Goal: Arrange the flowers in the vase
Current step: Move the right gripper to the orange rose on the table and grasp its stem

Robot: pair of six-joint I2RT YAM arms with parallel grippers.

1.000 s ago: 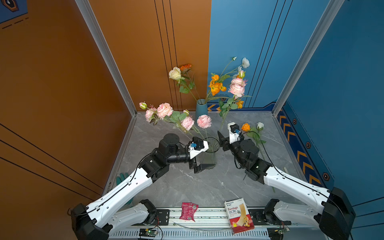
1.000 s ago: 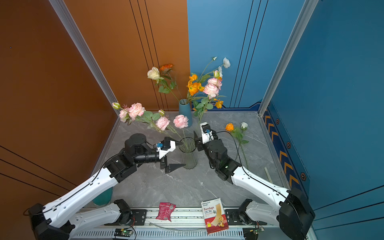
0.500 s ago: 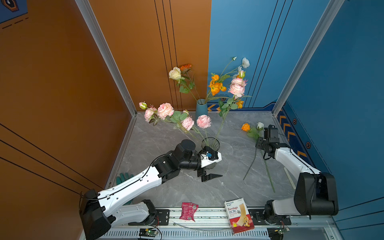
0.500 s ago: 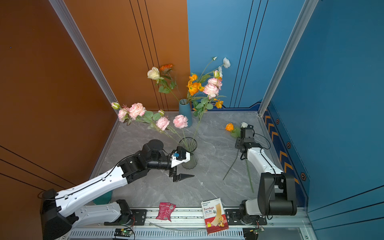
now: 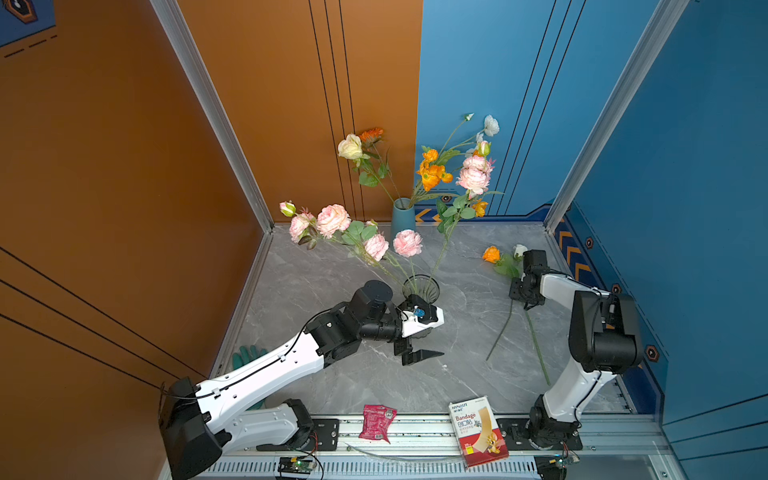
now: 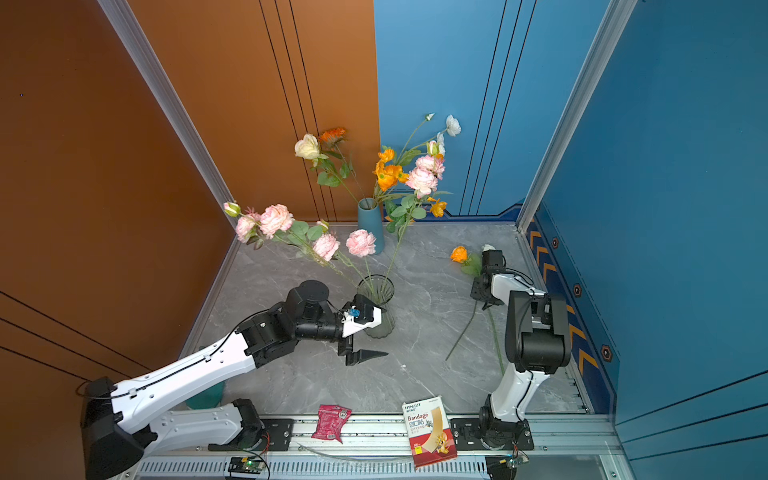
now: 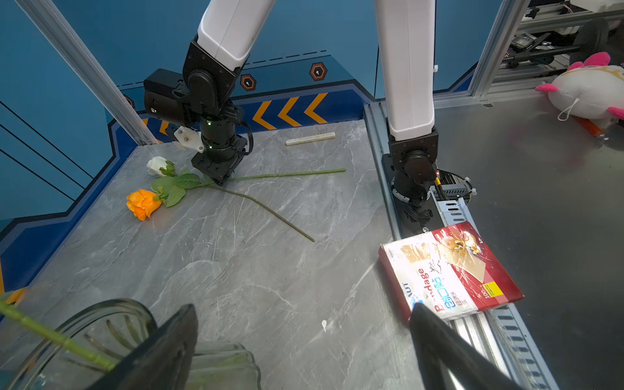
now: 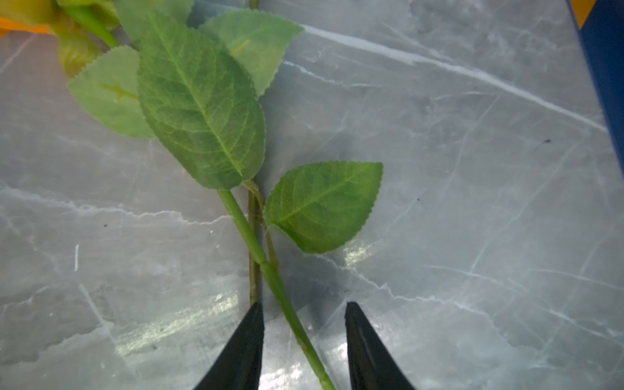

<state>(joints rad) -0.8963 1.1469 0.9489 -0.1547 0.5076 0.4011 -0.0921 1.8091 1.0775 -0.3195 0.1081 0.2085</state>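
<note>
Orange rose point(image 7: 141, 203) and white bud point(image 7: 156, 165) lie on the counter point(image 7: 270, 270), stems point(image 8: 258, 251) crossed; right pincer point(image 8: 303, 305) parted over them, left pincer point(image 7: 303, 305) gaping.

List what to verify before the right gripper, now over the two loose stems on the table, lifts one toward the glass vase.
1. Stem between the right gripper jaws: ok, the bright green stem runs through the gap.
2. Jaws closed on it: not ok, they stand apart and are not touching it.
3. Only one stem caught: cannot tell, the thinner stem meets one fingertip.
4. Glass vase upright: ok, with pink flowers standing in it.
5. Left gripper empty: ok, open, beside the vase.
</note>
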